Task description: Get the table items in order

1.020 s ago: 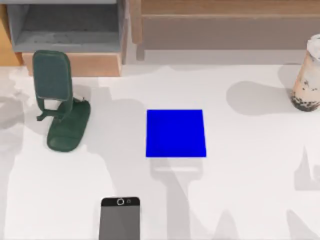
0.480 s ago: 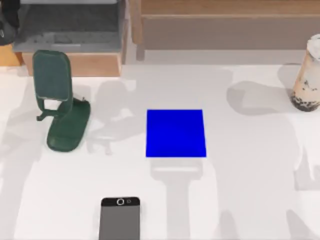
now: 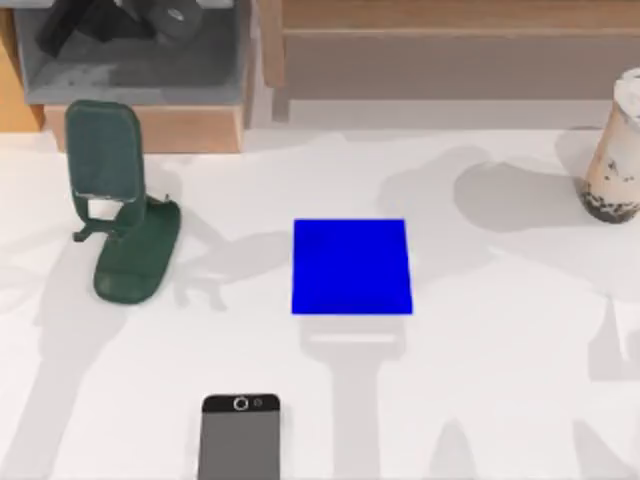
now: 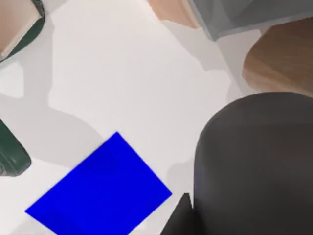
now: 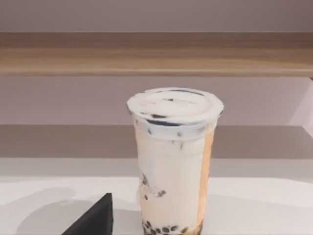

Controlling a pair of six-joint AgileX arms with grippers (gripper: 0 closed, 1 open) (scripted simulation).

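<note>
The smartphone (image 3: 240, 438) lies flat at the table's front edge, left of centre. At the far right stands the milk tea cup (image 3: 616, 150), upright, and the right wrist view has the cup (image 5: 172, 161) straight ahead of my right gripper (image 5: 93, 220). High over the back left corner hangs my left arm (image 3: 85, 22). In the left wrist view a dark grey rounded mouse (image 4: 254, 166) sits right at the camera beside a black fingertip (image 4: 178, 218), held well above the white table (image 4: 122, 73).
A dark green phone stand (image 3: 118, 205) stands at the left. A flat blue mat (image 3: 351, 266) lies at the centre. A grey box (image 3: 140, 60) and a wooden shelf (image 3: 450, 50) run along the back edge.
My left arm has come into the top view at the back left and moved right. Its shadows have shifted across the table. The phone, cup, stand and mat have not moved.
</note>
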